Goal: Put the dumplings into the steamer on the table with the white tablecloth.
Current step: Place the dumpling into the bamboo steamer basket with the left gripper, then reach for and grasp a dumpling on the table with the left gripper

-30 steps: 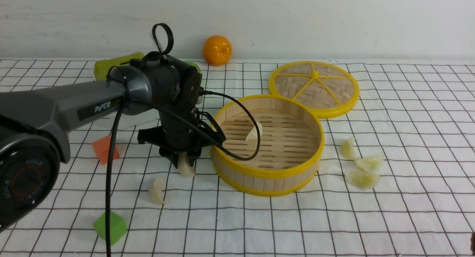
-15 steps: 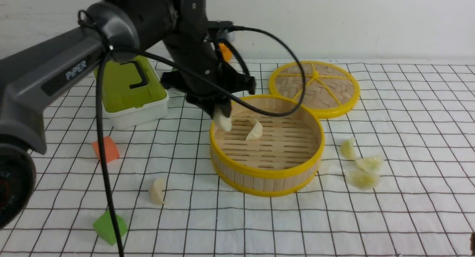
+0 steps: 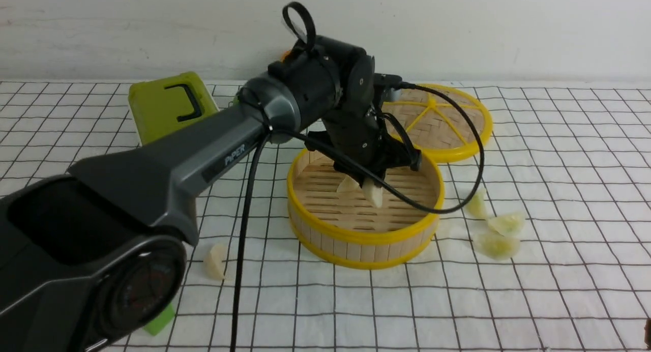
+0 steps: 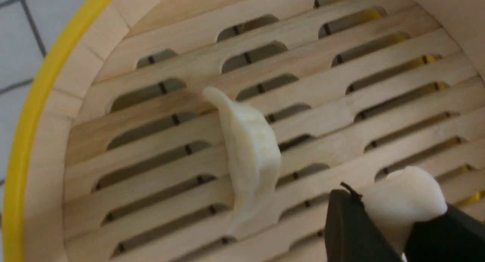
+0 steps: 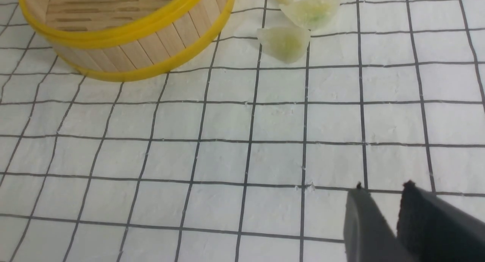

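Left arm [image 3: 213, 153] now farther forward above steamer [image 3: 366, 240], wrist downward, pincer [image 3: 371, 183] tight around cream dumpling [image 3: 375, 195].

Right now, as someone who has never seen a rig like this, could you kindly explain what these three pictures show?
It is a two-armed robot. The front picture looks forward from between the arms; the other two come from cameras on each wrist. On the gridded tablecloth stand a bamboo steamer, its lid and a green box. The left gripper hangs over the steamer, pinching a cream dumpling; a second dumpling lies on the slats. Three greenish dumplings and one white dumpling lie on the cloth. The right gripper hovers over the cloth, jaws slightly apart, empty.
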You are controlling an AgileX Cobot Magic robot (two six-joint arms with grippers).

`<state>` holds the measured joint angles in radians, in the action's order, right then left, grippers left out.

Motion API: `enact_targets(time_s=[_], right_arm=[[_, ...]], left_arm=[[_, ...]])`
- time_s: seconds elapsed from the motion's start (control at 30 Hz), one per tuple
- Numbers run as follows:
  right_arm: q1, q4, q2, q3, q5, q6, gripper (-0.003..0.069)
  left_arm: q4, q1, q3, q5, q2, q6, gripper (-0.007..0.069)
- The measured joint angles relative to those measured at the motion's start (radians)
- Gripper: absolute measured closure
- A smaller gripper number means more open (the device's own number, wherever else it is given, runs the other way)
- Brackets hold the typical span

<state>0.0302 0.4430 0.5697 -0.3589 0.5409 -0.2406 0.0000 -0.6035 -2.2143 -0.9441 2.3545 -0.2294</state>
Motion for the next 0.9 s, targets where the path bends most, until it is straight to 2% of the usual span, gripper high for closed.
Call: enact_targets(time_s=[0.27,0.33,0.57,0.73,0.9], right_arm=[[0.000,0.000,0.000,0.000,0.003,0.000,0.0508],[0.000,0.000,0.000,0.000,0.003,0.000,0.0508],[0.000,0.000,0.000,0.000,0.003,0.000,0.0507],[0.000,-0.001,0.000,0.000,0.003,0.000,0.0507],[0.000,-0.001,0.000,0.000,0.004,0.000,0.0509]], left_arm=[[0.025,0.000,-0.004,0.077,0.048,0.001,0.0452],[0.041,0.000,-0.005,0.089,0.050,0.001,0.0422],[0.086,-0.001,-0.005,0.141,0.052,0.001,0.0240],[0.086,-0.001,-0.005,0.117,0.037,0.001,0.0218],[0.096,-0.001,-0.005,0.011,-0.067,0.001,0.0219]])
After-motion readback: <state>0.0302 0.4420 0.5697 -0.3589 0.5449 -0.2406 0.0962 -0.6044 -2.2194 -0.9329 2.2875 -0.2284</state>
